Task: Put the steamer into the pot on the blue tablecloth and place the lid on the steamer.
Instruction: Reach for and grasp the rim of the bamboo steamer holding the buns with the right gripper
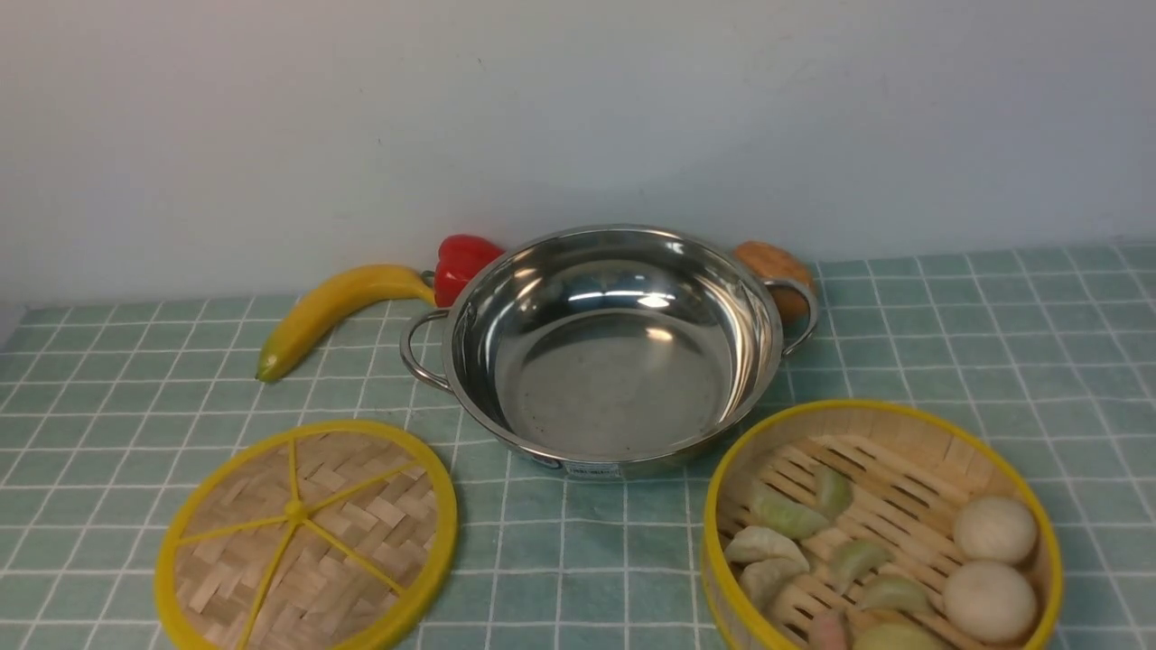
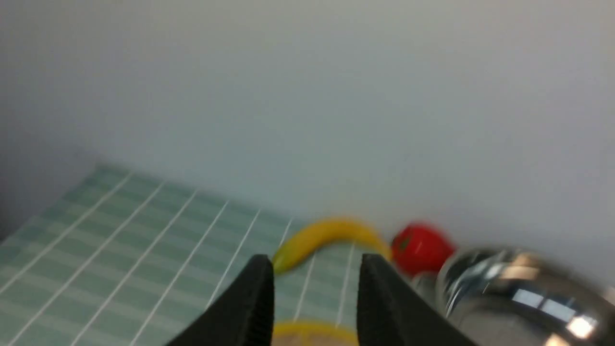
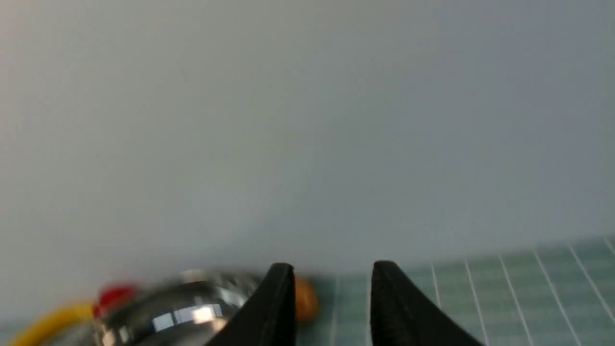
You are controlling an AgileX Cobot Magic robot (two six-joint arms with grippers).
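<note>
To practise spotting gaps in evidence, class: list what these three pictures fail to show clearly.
Steamer: front view, bottom edge cuts its near side.
Lid: likewise cut off.
Brown object: front view, partly hidden behind pot; unidentifiable.
Pot label: too small to read.
Both wrist views: blurred.

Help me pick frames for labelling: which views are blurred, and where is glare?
Front view: sharp and evenly lit, with bright glare patches inside the pot. Left wrist view: soft throughout, banana and pepper smeared. Right wrist view: blurred too, the pot's highlights streaked.
</note>
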